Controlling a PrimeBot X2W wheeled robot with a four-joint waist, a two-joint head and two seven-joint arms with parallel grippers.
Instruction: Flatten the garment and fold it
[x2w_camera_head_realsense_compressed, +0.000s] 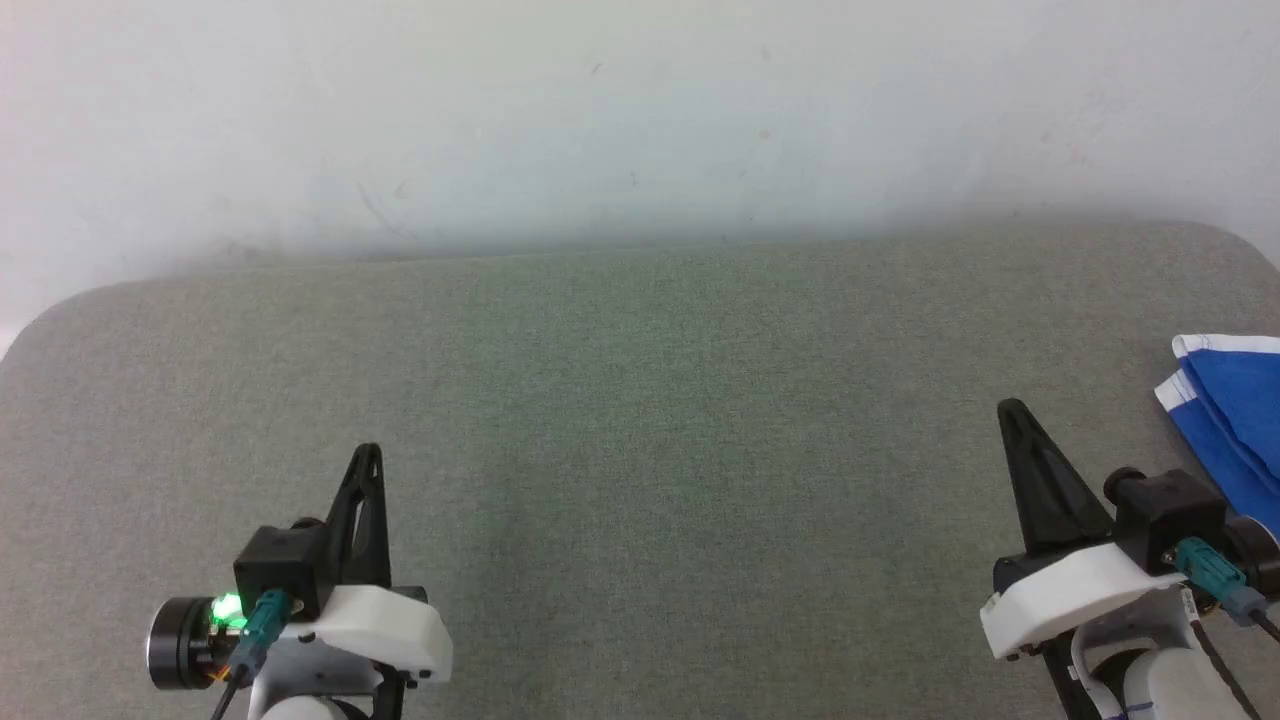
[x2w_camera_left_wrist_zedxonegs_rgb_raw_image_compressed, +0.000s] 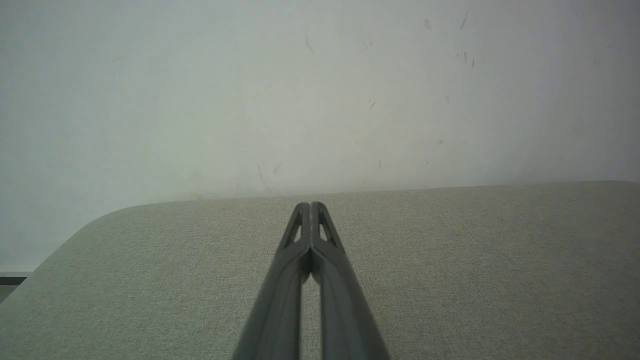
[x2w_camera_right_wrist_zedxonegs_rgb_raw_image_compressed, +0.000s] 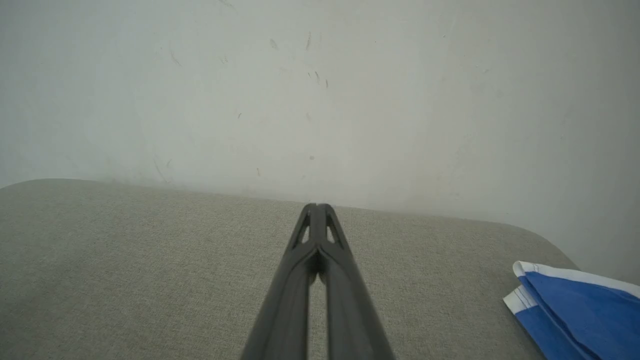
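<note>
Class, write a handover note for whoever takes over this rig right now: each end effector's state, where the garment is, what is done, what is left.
Left end effector: shut, empty, over the grey padded surface.
Right end effector: shut, empty, not touching the garment.
Garment: blue with white edging, lying in layers at the surface's right side, to the right of the right end effector; largely cut off by the frame.
Done: cannot tell how far folding has gone.
Left: probably bring it to the middle, flatten it, then fold it.
</note>
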